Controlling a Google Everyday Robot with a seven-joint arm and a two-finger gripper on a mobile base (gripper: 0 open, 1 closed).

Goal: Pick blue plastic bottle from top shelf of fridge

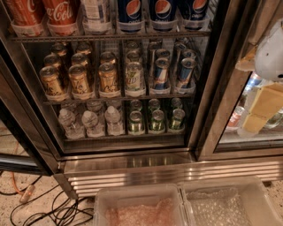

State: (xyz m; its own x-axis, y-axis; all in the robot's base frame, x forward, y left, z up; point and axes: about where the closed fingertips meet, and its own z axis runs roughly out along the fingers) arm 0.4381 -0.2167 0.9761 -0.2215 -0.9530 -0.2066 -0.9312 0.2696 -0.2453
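Blue plastic bottle (95, 15) not yet grasped; approach step, I judge. Nearest, the tool (261, 112) hangs at right, well apart; it is open. Farther, the bottle stands on the top shelf (146, 36) of the fridge (132, 170), between Coca-Cola bottles (44, 15) and Pepsi bottles (161, 13). The next move calls for a reach up and left.

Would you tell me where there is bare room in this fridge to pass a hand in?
The top shelf is packed: the blue plastic bottle sits tight between Coca-Cola bottles and Pepsi bottles. Free: headroom above the cans, and the steel sill below. The gripper hangs right, before the glass door.
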